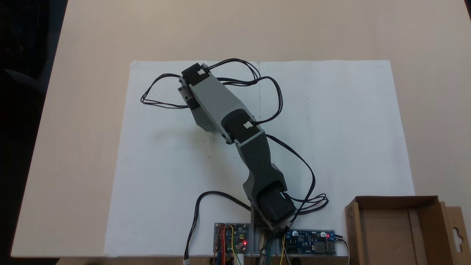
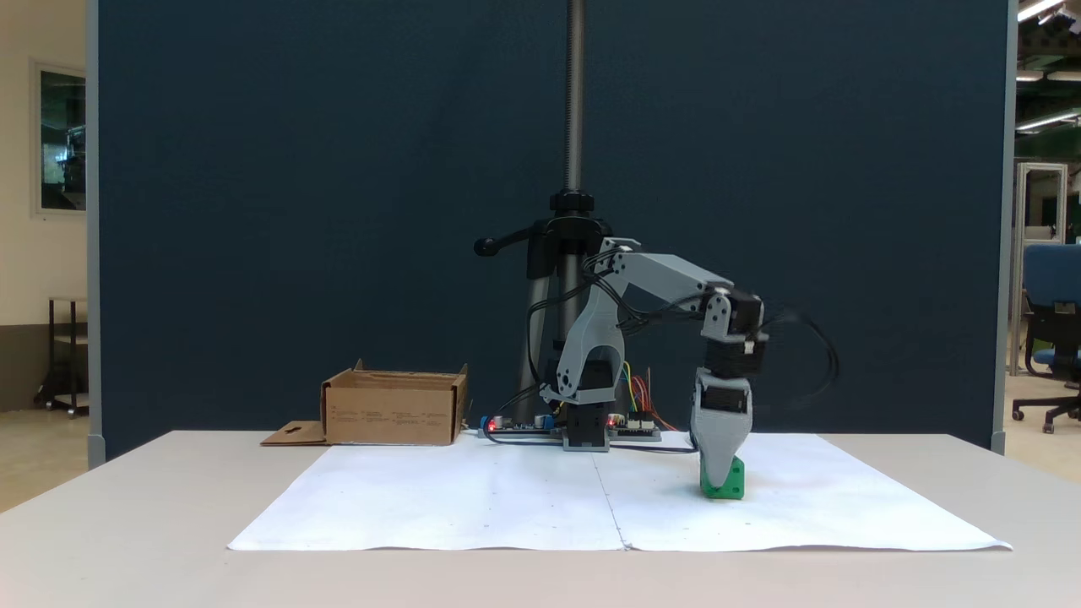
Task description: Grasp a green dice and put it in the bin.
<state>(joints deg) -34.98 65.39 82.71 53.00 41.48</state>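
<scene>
small bright green plastic dice point(image 2: 728, 487) sits on the white paper sheet point(image 2: 507, 498), touching the grey gripper point(image 2: 720, 477) lowered over it; jaw state cannot be told. brown cardboard bin point(image 2: 393, 409) stands well apart.

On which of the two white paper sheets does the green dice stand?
The sheet on the right in a fixed view, the one farther from the box. The dice sits on it at the tip of the tool.
</scene>
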